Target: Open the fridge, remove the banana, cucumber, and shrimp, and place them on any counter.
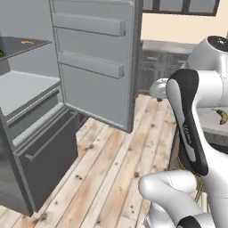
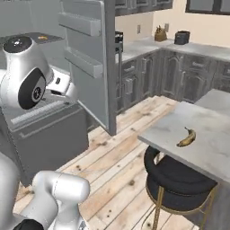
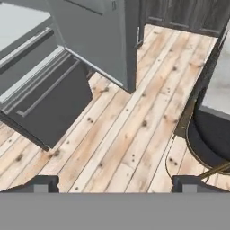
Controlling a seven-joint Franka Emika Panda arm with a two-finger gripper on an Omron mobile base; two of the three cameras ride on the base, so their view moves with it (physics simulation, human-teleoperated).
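The fridge (image 1: 95,62) stands open, its door swung out to the right. On an upper inner shelf lies the tiny orange shrimp (image 1: 27,42), which is also visible from the other side (image 2: 42,37). A sliver of green at that shelf's left edge (image 1: 1,53) may be the cucumber; the rest is cut off. The mottled banana (image 2: 187,137) lies on the island counter (image 2: 211,152), apart from the arm. My gripper (image 3: 116,185) is open and empty, its fingertips (image 3: 42,183) wide apart, hanging over the wooden floor between the fridge and a stool.
A black round stool (image 2: 179,179) with gold legs sits at the island's near edge. The fridge's lower drawer (image 1: 44,156) is shut. A long counter with dark cabinets (image 2: 179,72) and a toaster (image 2: 182,37) runs along the back wall.
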